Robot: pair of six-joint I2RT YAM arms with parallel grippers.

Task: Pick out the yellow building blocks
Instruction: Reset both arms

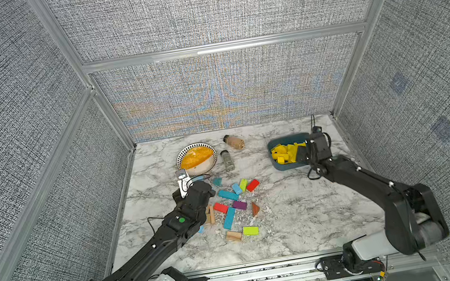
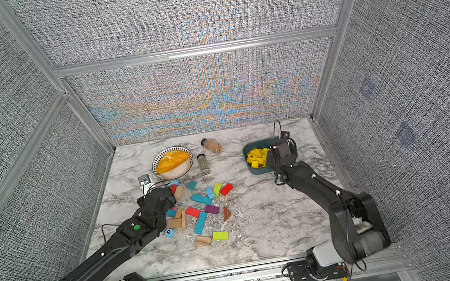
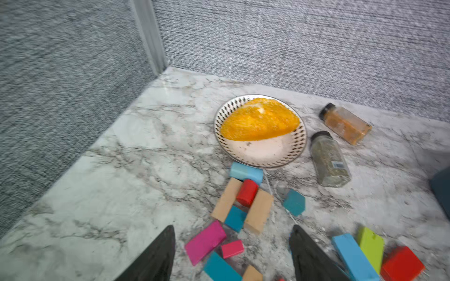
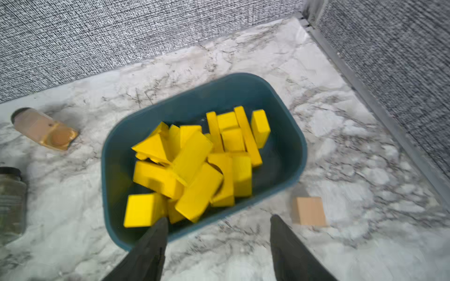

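Step in hand looks like the drop-off. The right gripper (image 4: 218, 233) hangs over the near rim of the blue bin (image 4: 292, 136), jaws spread wide w/ nothing between them. The yellow blocks (image 4: 194, 165) sit heaped inside the bin, loose, some leaning on each other.

The left gripper (image 3: 232, 245) hovers above the mixed pile (image 1: 232, 204) well left of the bin, jaws apart, nothing held.

No yellow block shows in that pile in either top view; only blue, red, purple, lime green (image 1: 250, 230) and tan ones. Some of it hides under the left arm, so can't rule one out. Judgement: task near done. Next move prob calls for lifting the right gripper clear of the bin wall and checking the hidden patch.

Room: the bin sits close to the right side wall & back wall, so pull out toward the pile side. A tan block (image 4: 310, 210) lies just beside the bin's near rim. Plate (image 3: 243, 155) and two jars (image 3: 330, 159) stand left of the bin, beyond the pile; open marble between pile and bin.
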